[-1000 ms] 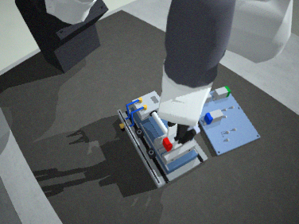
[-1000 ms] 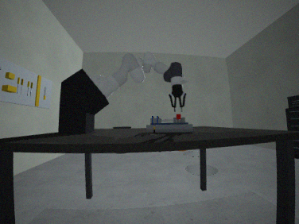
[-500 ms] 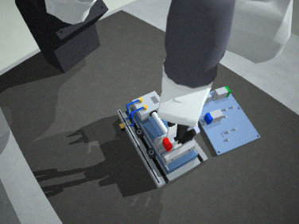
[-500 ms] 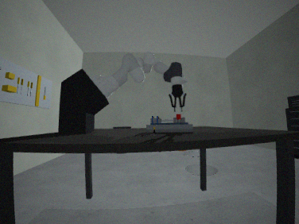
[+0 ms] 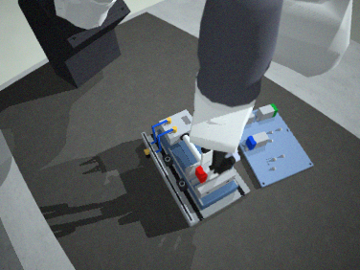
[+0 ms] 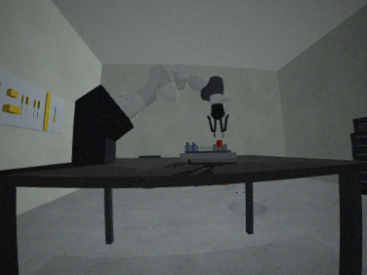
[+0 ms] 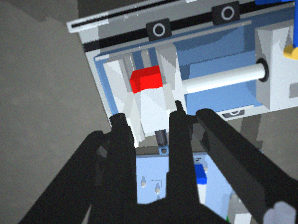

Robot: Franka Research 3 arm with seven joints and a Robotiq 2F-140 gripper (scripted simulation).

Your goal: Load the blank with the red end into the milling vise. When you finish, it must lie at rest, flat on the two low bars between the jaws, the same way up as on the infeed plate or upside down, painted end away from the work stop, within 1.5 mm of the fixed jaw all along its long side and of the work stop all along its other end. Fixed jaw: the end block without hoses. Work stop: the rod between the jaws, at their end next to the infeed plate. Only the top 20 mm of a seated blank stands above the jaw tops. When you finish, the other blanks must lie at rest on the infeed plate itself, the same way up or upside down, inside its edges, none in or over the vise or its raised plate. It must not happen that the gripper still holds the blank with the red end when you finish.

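My gripper (image 5: 213, 168) (image 6: 218, 134) (image 7: 151, 99) is open above the white blank with the red end (image 5: 201, 174) (image 6: 220, 142) (image 7: 146, 80). It holds nothing, and the blank is in the milling vise (image 5: 178, 158) (image 6: 208, 156). In the wrist view the blank sits in the gap between the fixed jaw (image 7: 116, 82) and the moving jaw (image 7: 168, 62). Its red end points away from the infeed plate (image 5: 287, 153) (image 7: 150, 167). The work stop rod (image 7: 161, 137) shows just past the blank's plain end. I cannot tell whether the blank rests on the low bars.
A blue-ended blank (image 5: 256, 140) (image 7: 200, 173) and a green-ended blank (image 5: 268, 111) lie on the infeed plate among small pins. Blue hoses with yellow fittings (image 5: 162, 127) stand at the vise's far block. A dark box (image 5: 83, 45) stands at the back left.
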